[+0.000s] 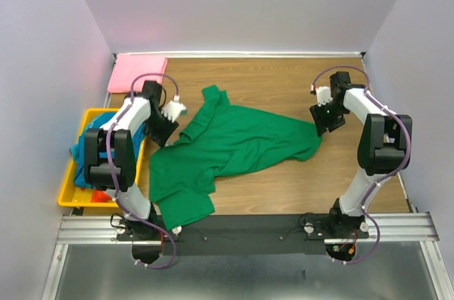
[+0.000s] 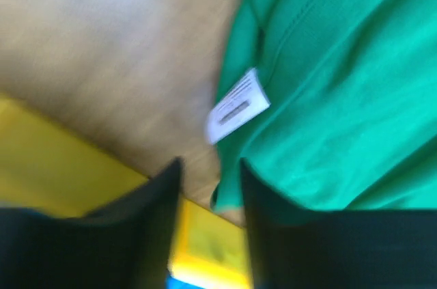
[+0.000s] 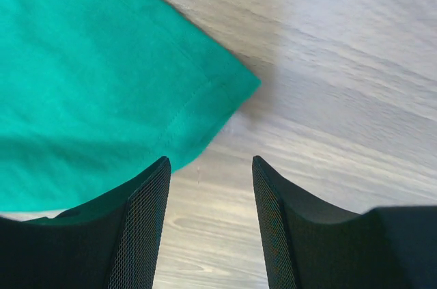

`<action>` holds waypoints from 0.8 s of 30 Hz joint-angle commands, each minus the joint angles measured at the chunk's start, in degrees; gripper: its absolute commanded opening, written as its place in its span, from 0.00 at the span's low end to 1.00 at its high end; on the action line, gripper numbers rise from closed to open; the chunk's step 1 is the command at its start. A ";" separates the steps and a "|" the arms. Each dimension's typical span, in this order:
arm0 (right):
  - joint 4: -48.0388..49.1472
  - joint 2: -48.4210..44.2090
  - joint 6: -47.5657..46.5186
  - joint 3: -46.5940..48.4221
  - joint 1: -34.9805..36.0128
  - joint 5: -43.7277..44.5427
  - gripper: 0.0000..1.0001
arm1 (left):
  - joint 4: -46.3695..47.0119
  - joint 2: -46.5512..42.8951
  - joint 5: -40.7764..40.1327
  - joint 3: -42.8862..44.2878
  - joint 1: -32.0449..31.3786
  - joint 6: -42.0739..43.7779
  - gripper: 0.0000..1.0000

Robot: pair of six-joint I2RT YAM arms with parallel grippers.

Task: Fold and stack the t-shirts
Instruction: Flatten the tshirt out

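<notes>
Green t-shirt (image 1: 234, 145) lies crumpled mid counter (image 1: 284, 80), white tag (image 2: 237, 106) showing. Left end effector (image 2: 210, 166) is a bit open w/ nothing in it, at the shirt's left edge. Right end effector (image 3: 210, 162) is open, empty, by the shirt's right corner. Pink t-shirt (image 1: 137, 73) sits folded far left. Blue t-shirt (image 1: 79, 154) is in the yellow bin (image 1: 71, 197).
</notes>
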 commanded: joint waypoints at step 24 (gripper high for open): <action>-1.57 9.56 -2.57 11.30 -0.20 -7.83 0.52 | 10.06 21.35 10.72 30.67 -14.71 -15.03 0.63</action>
